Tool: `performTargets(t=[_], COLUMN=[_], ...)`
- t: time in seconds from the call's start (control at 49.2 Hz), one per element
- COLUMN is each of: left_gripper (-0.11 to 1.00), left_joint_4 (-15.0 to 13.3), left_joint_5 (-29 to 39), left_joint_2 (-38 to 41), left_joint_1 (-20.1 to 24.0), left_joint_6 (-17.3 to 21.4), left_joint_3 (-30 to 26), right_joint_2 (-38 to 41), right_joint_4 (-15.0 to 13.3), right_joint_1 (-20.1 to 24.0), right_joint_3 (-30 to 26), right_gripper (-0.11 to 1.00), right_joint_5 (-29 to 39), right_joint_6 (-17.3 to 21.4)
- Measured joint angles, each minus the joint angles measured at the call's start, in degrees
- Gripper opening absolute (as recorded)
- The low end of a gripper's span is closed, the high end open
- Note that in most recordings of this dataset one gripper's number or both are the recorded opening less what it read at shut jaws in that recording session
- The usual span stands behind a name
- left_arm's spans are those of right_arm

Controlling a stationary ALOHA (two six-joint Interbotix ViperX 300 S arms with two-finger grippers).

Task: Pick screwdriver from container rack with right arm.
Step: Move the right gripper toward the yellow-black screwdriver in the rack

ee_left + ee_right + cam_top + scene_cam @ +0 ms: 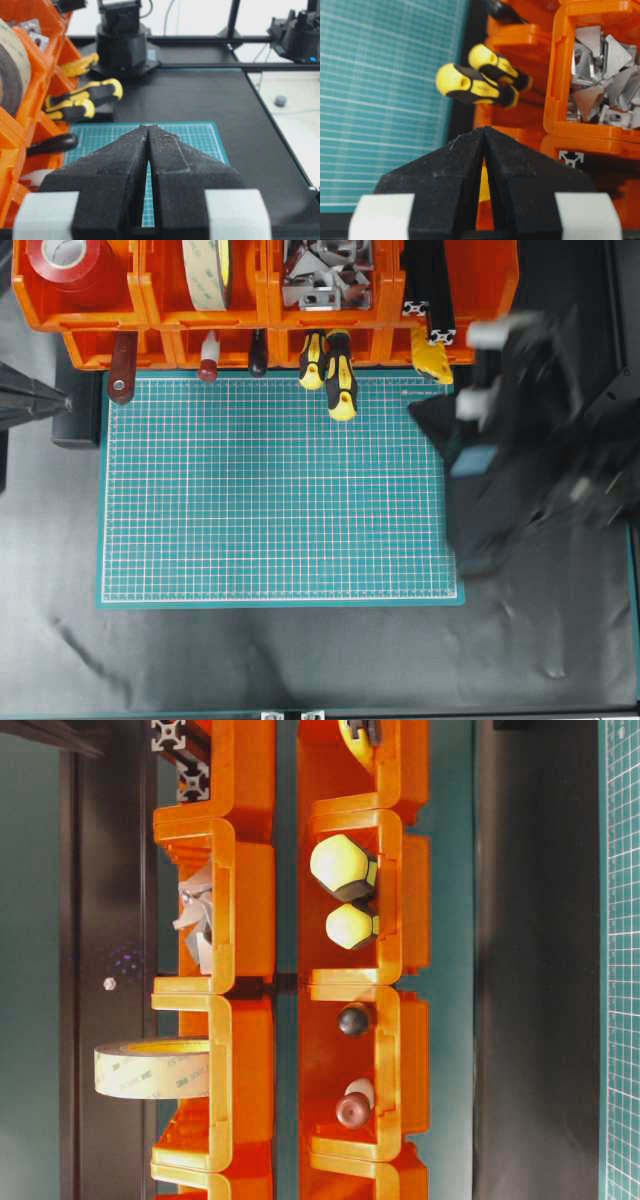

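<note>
At the mat's left edge the left gripper point(62, 402) has its jaws closed on nothing, the screwdriver point(340, 385) juts from the container rack point(265, 315) onto the green mat point(280, 490), and the blurred right gripper point(484, 131) is likewise closed, empty.

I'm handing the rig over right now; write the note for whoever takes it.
Right pincer: shut, empty, near the container rack, blurred in the overhead view.
Left pincer: shut, empty, at the mat's left edge.
Screwdriver: in its lower-row bin, big yellow-and-black handle sticking out over the mat, beside the smaller screwdriver.
Done: nothing picked.
Left: open the right pincer, grip the handle, pull it out.
</note>
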Motion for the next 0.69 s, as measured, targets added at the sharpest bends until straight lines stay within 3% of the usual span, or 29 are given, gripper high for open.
performTargets(t=[0.102,0.285,0.468,0.692], left_gripper=[0.00,0.00,0.00,0.00], left_joint_4=[0.00,0.00,0.00,0.00], left_joint_5=[0.00,0.00,0.00,0.00], left_joint_2=[0.35,0.44,0.44,0.44], left_joint_1=[0.00,0.00,0.00,-0.09], left_joint_6=[0.00,0.00,0.09,0.09], left_joint_3=[-0.09,-0.09,0.00,0.00], right_joint_2=[4.31,11.69,19.69,21.80], right_joint_4=[-7.82,-16.61,-18.98,-19.25], right_joint_1=[4.22,9.05,11.16,10.20], right_joint_3=[0.00,0.09,0.09,0.62], right_gripper=[0.00,0.00,0.00,0.00], right_joint_5=[5.01,13.89,21.27,18.98], right_joint_6=[5.45,10.37,10.55,10.63])
